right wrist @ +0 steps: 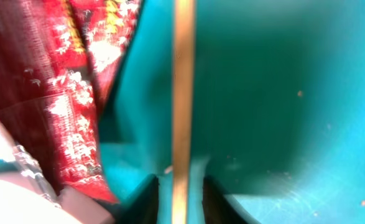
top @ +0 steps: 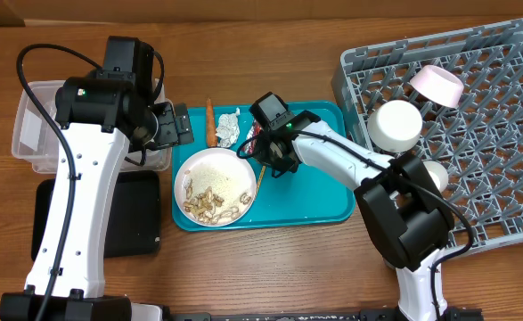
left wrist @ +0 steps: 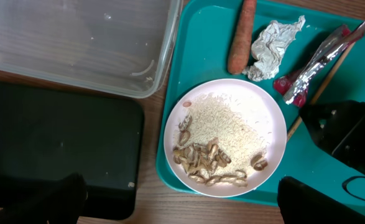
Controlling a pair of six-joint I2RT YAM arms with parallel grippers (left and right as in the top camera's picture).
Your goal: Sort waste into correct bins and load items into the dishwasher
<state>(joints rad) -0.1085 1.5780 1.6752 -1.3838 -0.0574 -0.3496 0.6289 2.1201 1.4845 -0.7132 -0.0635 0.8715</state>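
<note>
A white plate (top: 215, 187) with rice and beige food scraps (left wrist: 207, 165) sits on the teal tray (top: 314, 201). Behind it lie the carrot (left wrist: 241, 37), the foil ball (left wrist: 272, 50) and the red-and-silver wrapper (left wrist: 313, 68). A chopstick lies along the plate's right rim. My right gripper (right wrist: 182, 199) is low on the tray, its dark fingers closed in on either side of the chopstick (right wrist: 183, 93), with the wrapper (right wrist: 51, 81) just left of it. My left gripper (left wrist: 179, 202) hangs open beyond the plate's far-left edge, holding nothing.
The clear tub (top: 29, 134) and the black tray (top: 136, 214) stand left of the teal tray, under my left arm. The grey dish rack (top: 502, 169) at the right holds white bowls (top: 396, 125) and a pinkish one (top: 437, 85).
</note>
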